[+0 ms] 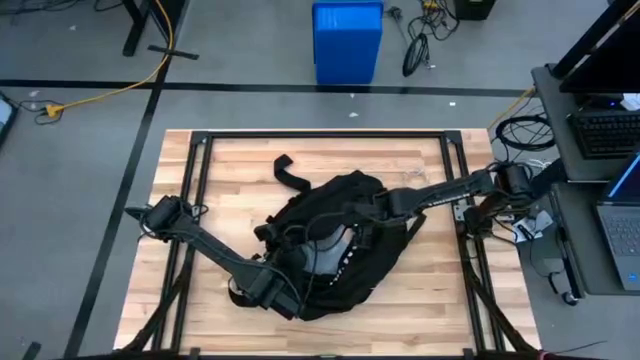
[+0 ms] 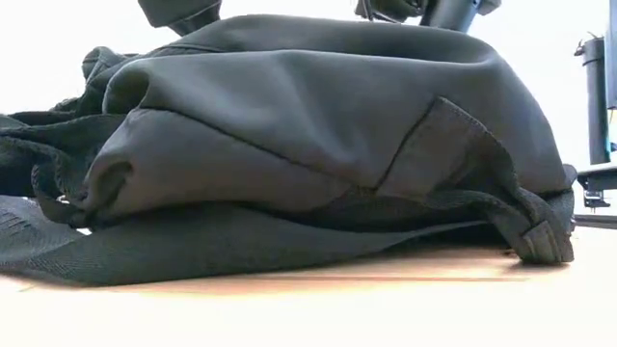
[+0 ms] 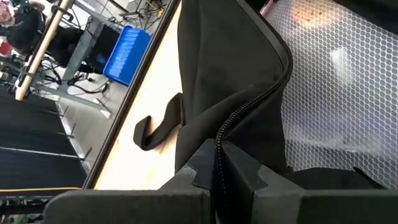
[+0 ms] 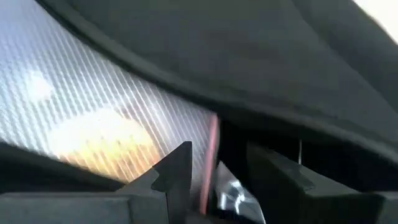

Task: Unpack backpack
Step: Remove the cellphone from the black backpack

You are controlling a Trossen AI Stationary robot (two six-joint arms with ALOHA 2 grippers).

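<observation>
The black backpack [image 1: 330,250] lies on its side in the middle of the wooden table [image 1: 430,290], its opening gaping and showing pale mesh lining [image 3: 336,93]. In the low view the backpack [image 2: 308,145] fills the frame. My left gripper [image 3: 219,177] is at the near-left rim of the opening [image 1: 285,298], shut on the zipper edge. My right gripper [image 1: 358,218] reaches into the opening from the right. Its fingers [image 4: 180,168] stand apart inside the bag, with a thin pink-edged thing [image 4: 211,155] and a crinkled silvery bit [image 4: 231,196] between them. Whether they touch it, I cannot tell. My left gripper pinches the backpack's zipper edge [image 3: 219,140] between its two fingers, at the near-left side of the opening. The fabric rises from the fingers as a raised flap, and the rest of the bag lies on the table.
A loose black strap loop [image 1: 290,172] lies on the wood beyond the bag. The black metal frame [image 1: 200,140] runs round the table. A blue bin [image 1: 347,40] stands on the floor past the far edge. A desk with a laptop [image 1: 620,220] is on the right.
</observation>
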